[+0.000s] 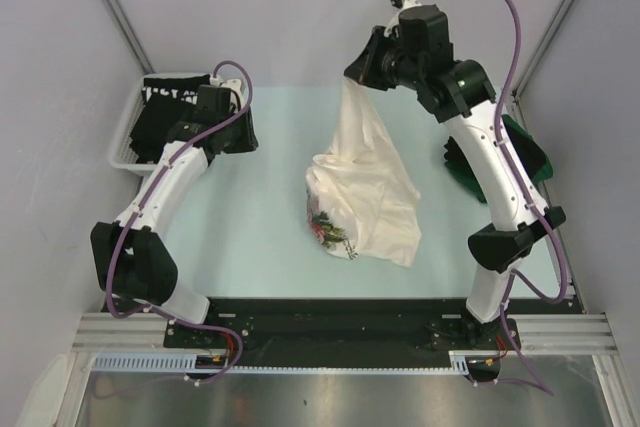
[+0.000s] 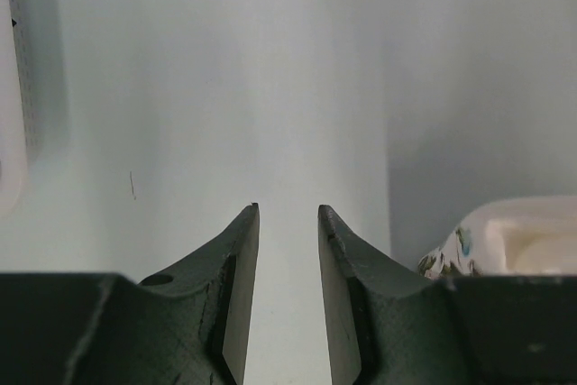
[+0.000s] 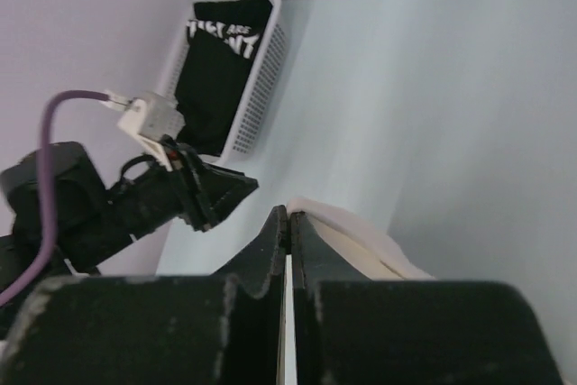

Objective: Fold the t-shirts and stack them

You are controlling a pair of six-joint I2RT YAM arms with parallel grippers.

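My right gripper (image 1: 357,80) is shut on the white floral t-shirt (image 1: 365,187) and holds its top edge high above the table; the rest hangs down and bunches on the mat, floral print at the lower left. In the right wrist view the cloth (image 3: 361,245) shows beside the closed fingertips (image 3: 288,220). My left gripper (image 2: 288,214) is open and empty, well above the mat next to the basket; the floral shirt's edge (image 2: 505,241) shows at its right. A black t-shirt with white lettering (image 1: 165,112) lies in the white mesh basket (image 1: 122,142). A dark green t-shirt (image 1: 525,152) lies at the right.
The basket stands at the table's back left corner, also in the right wrist view (image 3: 261,78). Grey walls close in the back and both sides. The right arm's forearm crosses over the green shirt.
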